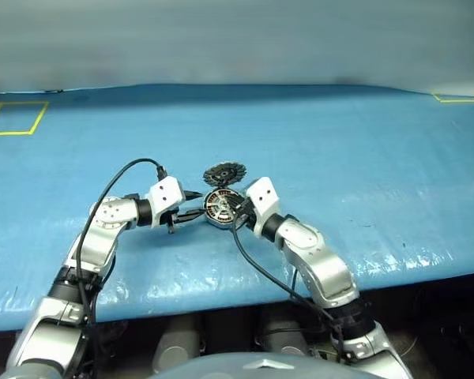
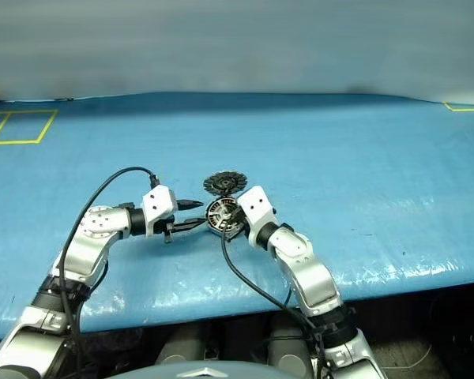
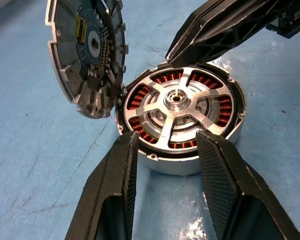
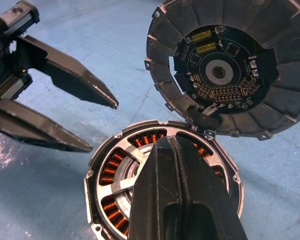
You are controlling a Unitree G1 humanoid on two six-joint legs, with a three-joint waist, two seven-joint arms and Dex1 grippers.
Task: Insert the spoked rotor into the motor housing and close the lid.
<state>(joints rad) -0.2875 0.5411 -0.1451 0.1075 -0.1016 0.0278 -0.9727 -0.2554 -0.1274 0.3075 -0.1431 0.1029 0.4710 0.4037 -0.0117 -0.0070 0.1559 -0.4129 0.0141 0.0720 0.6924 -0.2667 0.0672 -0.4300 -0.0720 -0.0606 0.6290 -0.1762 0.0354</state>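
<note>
The motor housing lies flat on the blue table, copper windings showing inside. The spoked rotor sits in it, shiny and level. The lid stands open, joined to the housing's edge, its dark circuit face turned toward the housing. My left gripper is open just left of the housing, tips close to its side but apart from it. My right gripper is shut with nothing in it, its tip over the rotor's edge near the lid's joint; whether it touches I cannot tell.
The table has a blue cover. Yellow tape marks lie at the back left and back right. The table's front edge runs just below both arms. A black cable loops over my left arm.
</note>
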